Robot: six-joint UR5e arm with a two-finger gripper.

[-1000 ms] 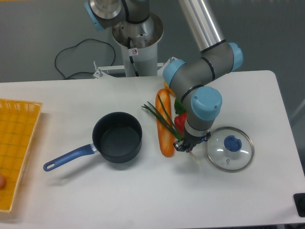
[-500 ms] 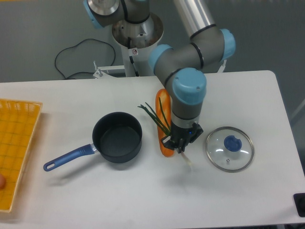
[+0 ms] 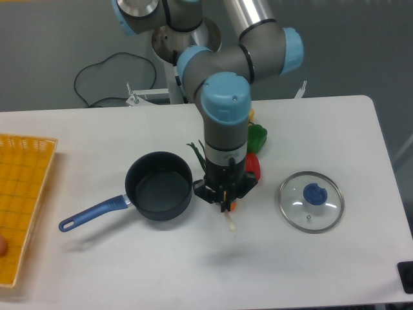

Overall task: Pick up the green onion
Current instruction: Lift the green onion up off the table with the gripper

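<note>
Onion [image 3: 227, 218] hung in the gripper [image 3: 224, 197], pinched partway along its thin stalk; the pale tip pointed down well above the table [image 3: 129, 258], and a few dark leaves showed at the arm's left edge [image 3: 197, 152], beside the pot [image 3: 159, 186]; the rest of the stalk was hidden behind the wrist. Judged from its look, it was light, limp and easily bruised; a hold near mid-stalk seemed wise, since a long free end would droop and swing.

Around it: the pot was dark, round and matte, with a blue handle [image 3: 93, 213] running toward the lower left; a glass lid [image 3: 310, 201] with a blue knob lay flat to the right, well apart; a glossy red pepper [image 3: 252, 166] and a green pepper [image 3: 256, 135] sat just behind the arm, partly covered; a yellow woven tray [image 3: 22, 194] lay at the far left edge; the tabletop was smooth and white.
</note>
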